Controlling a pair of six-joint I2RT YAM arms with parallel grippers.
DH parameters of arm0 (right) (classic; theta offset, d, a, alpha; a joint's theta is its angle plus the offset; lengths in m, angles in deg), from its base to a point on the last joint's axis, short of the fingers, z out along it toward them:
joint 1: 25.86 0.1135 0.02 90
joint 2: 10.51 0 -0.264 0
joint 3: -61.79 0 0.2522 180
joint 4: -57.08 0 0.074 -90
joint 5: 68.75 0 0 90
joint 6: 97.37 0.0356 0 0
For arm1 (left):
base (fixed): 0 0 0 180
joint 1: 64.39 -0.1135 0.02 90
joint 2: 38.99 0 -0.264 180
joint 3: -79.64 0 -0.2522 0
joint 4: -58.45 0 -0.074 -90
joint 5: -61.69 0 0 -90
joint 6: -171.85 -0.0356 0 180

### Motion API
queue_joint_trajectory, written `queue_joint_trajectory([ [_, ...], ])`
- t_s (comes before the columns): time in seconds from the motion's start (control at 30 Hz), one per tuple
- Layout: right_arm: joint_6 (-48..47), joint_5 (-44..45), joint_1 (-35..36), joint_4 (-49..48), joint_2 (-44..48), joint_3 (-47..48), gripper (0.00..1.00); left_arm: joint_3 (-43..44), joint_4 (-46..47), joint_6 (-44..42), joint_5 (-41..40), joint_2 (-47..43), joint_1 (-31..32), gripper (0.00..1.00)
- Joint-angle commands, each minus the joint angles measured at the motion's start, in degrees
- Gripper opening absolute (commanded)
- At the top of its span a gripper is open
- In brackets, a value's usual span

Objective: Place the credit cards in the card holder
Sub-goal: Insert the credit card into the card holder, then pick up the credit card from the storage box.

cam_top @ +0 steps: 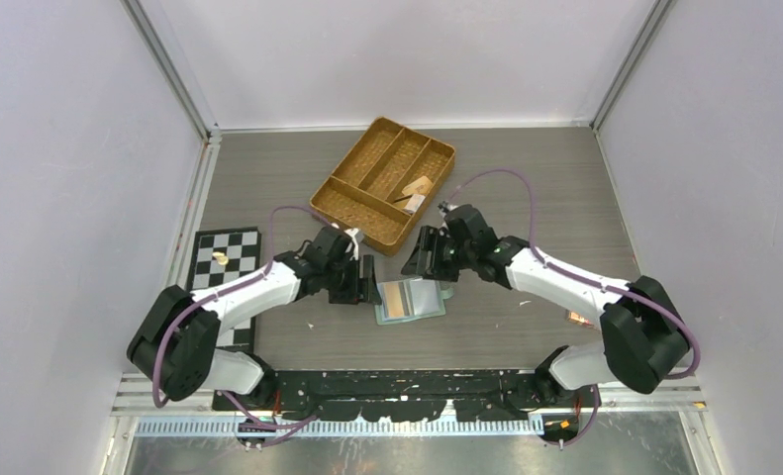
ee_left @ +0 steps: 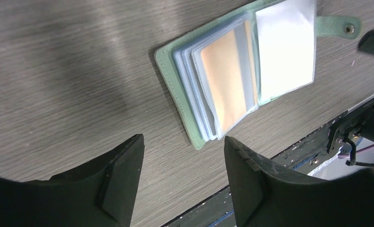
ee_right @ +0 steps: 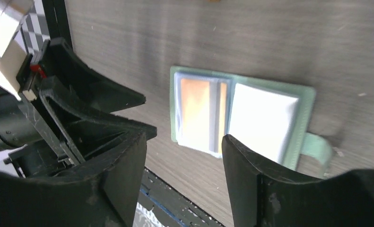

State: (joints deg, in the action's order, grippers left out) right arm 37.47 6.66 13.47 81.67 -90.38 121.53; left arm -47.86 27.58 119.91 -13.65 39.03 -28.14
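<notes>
Now both claws are standing wide apart, gripping nothing. The left gripper [ee_left: 182, 146] is hovering over the table [ee_left: 57, 71], with the card holder [ee_left: 168, 66] lying open and flat just beyond its fingertips. The right gripper [ee_right: 184, 139] is hanging above the same holder. An orange-tinted card [ee_right: 196, 106] is sitting in a clear sleeve just ahead of its fingers.

The right pincer [ee_right: 182, 156] fills the foreground, its two black fingers [ee_right: 251, 179] standing apart with nothing between them. Beyond them the sage-green card holder [ee_right: 308, 97] lies unfolded on the grey wood-grain worktop [ee_right: 270, 42]. An orange-tinted card [ee_right: 199, 111] shows through its left clear sleeve, the right sleeve glares white, and the snap strap [ee_right: 316, 144] points right. The left pincer [ee_right: 144, 115] sits just beside the holder's left edge, with a chessboard corner [ee_right: 37, 26] behind.
</notes>
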Motion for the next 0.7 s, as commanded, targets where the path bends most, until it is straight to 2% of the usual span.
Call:
queue_joint_trajectory([
  [0.0, -4.60, 4.45, -4.45, 5.74, 3.16, 4.46, 0.68, 6.98, -4.14, -4.74, -1.65, -1.19, -0.87, 0.66],
  [0.2, -6.77, 2.38, -14.30, 6.11, 4.16, 5.74, 0.72, 24.29, -8.22, -13.66, -1.60, 6.56, -1.08, 0.69],
  [0.33, -8.02, 0.97, -19.27, 6.76, 5.94, 5.42, 0.73, 37.12, -9.50, -17.85, -1.28, 16.44, -1.32, 0.70],
  [0.47, -8.55, -0.53, -22.89, 6.92, 8.82, 3.35, 0.76, 49.66, -11.59, -21.97, -2.03, 26.09, -1.53, 0.72],
  [0.67, -8.96, -3.18, -26.66, 6.93, 12.53, 0.06, 0.77, 63.55, -14.08, -26.39, -3.67, 38.49, -1.53, 0.75],
])
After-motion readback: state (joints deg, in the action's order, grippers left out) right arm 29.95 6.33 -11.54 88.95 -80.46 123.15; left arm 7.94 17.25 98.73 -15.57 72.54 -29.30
